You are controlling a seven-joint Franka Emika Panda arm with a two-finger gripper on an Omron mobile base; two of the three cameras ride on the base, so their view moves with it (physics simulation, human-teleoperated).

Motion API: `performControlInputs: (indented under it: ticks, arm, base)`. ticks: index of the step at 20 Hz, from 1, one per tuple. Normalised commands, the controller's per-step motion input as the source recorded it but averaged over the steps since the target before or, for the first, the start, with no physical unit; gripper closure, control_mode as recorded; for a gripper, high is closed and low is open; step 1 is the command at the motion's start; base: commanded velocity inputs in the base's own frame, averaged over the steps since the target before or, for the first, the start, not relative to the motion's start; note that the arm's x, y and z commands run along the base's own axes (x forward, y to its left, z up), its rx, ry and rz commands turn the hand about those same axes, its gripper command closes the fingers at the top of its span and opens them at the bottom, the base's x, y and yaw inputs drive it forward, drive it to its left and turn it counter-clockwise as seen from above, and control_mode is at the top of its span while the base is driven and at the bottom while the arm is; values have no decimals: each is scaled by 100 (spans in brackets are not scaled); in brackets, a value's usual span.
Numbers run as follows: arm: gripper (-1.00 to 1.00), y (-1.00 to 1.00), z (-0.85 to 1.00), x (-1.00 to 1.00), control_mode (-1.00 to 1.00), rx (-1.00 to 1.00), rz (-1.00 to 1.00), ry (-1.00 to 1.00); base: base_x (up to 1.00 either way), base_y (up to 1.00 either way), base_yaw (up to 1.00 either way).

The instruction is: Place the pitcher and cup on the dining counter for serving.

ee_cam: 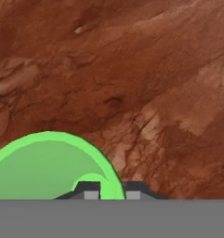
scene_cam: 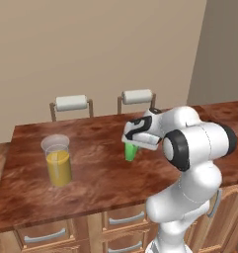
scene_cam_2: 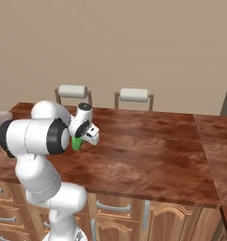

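Reddish-brown wood of the dining counter (scene_cam: 100, 183) spreads under the arm, with light drawers below its front edge. Near the middle of the top stands the cup (scene_cam: 131, 151), bright green and upright, directly under the gripper (scene_cam: 134, 142). In the hand view its rim (ee_cam: 104, 162) passes between the two dark fingertips (ee_cam: 91, 189), which stand close together, one inside the cup and one outside; whether they press the wall I cannot tell. Farther left, well apart, the pitcher (scene_cam: 58, 160) stands on the same counter. Behind the counter are two stools (scene_cam: 71, 103).
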Motion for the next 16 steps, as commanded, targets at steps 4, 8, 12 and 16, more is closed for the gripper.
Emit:
performControlInputs:
  ticks: [4, 8, 12, 16]
  arm:
    - [-100, 0, 19, -2, -100, 0, 0, 0]
    - [-100, 0, 77, -29, -100, 0, 0, -3]
    - [-100, 0, 100, -56, -100, 0, 1, -11]
    - [-100, 0, 98, -88, -100, 0, 0, -19]
  base:
    - [0, 0, 0]
    - [0, 0, 0]
    - [0, 0, 0]
    - [0, 0, 0]
